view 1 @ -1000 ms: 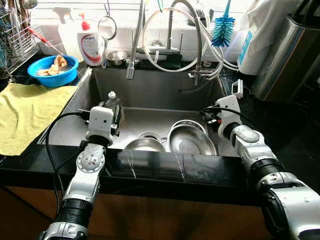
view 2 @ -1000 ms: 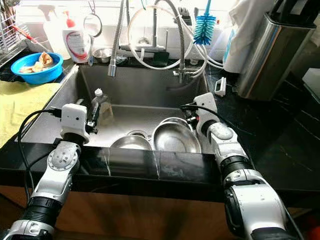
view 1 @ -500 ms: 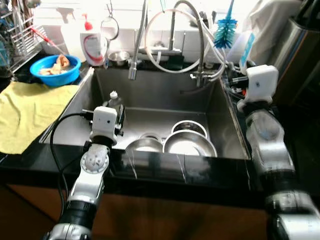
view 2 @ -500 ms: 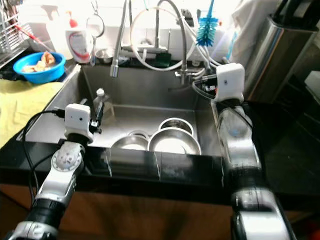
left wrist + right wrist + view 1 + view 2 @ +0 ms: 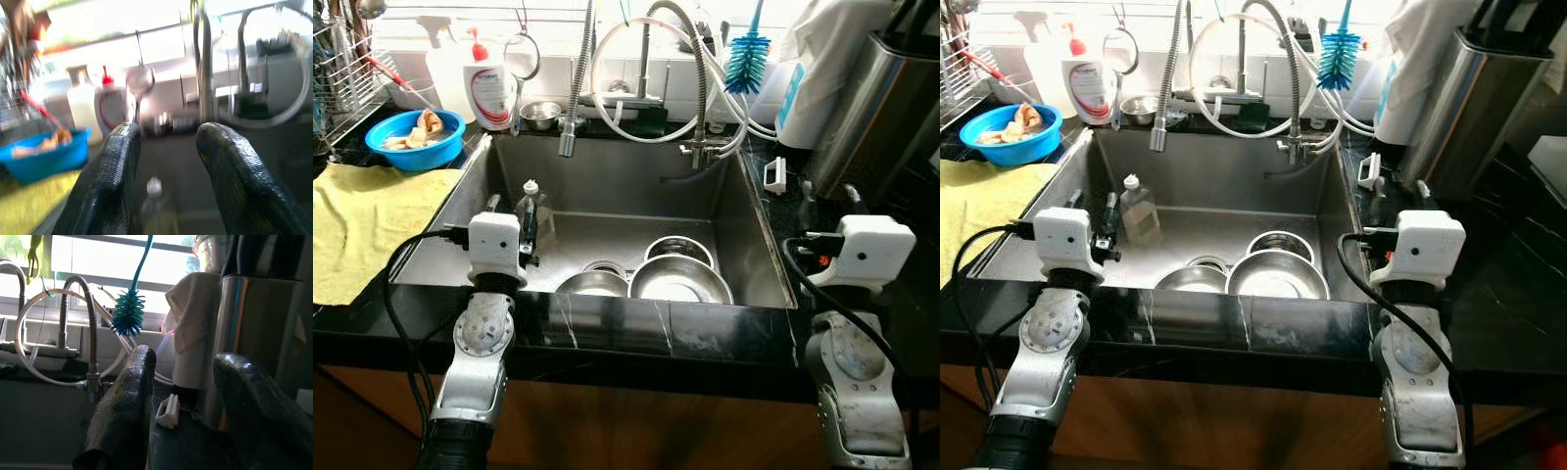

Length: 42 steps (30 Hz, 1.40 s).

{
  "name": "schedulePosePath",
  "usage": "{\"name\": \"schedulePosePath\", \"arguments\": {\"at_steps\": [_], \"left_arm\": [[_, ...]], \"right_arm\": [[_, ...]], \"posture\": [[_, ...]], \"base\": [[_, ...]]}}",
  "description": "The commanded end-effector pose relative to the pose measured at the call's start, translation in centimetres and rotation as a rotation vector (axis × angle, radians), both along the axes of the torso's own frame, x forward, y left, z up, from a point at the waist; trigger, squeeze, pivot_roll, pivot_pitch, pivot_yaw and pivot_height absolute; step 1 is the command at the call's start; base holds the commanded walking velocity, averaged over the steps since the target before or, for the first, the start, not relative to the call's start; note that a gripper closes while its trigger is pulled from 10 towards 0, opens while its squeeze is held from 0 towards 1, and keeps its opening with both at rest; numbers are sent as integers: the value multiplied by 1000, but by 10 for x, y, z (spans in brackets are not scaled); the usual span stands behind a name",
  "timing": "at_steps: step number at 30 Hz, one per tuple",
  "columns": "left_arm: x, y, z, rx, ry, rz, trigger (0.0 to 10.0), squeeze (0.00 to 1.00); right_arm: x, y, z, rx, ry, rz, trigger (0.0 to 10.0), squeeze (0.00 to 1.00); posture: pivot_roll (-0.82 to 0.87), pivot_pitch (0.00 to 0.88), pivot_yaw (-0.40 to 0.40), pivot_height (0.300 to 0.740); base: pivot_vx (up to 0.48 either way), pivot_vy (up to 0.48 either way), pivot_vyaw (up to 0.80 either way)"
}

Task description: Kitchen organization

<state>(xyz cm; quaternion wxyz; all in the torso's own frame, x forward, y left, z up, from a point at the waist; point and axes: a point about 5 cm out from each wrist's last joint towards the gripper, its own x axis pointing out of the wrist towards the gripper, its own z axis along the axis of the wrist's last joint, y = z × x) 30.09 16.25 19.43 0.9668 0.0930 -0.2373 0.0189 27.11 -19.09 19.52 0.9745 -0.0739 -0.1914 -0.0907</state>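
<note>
A steel sink (image 5: 744, 225) holds a large steel bowl (image 5: 680, 281), a smaller bowl (image 5: 679, 251) behind it and another bowl (image 5: 591, 285) to their left. A clear bottle (image 5: 530, 203) with a white cap stands upright at the sink's left side. My left gripper (image 5: 509, 211) hovers open over the front-left rim, just short of the bottle (image 5: 154, 205), holding nothing. Over the black counter to the right of the sink, my right gripper (image 5: 828, 200) is open and empty, pointing toward a white clip (image 5: 167, 412) and the blue bottle brush (image 5: 128, 313).
A yellow cloth (image 5: 362, 220) and a blue bowl of scraps (image 5: 416, 137) lie on the left counter beside a dish rack (image 5: 342, 78). Soap bottle (image 5: 489, 83), small steel cup (image 5: 540, 114) and faucet hoses (image 5: 646, 78) line the back. A tall steel container (image 5: 867, 108) stands right.
My right arm has lifted out of the sink and drawn back over the right counter. The left gripper has stayed near the front-left rim. The large bowl, tilted up before, now lies flat; the bottle stays put.
</note>
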Motion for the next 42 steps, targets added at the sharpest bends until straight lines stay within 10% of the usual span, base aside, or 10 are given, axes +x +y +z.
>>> {"name": "schedulePosePath", "arguments": {"at_steps": [1, 42], "left_arm": [[-3, 4, 2, -5, 2, 24, 10000, 0], [-5, 1, -5, -21, 50, 61, 10000, 0]], "right_arm": [[-3, 1, 6, 4, -7, -5, 10000, 0], [5, 21, 10, -82, 34, 151, 10000, 0]], "posture": [[-107, 0, -27, 740], [-104, 0, -44, 740]], "base": [[0, 0, 0], [0, 0, 607]]}}
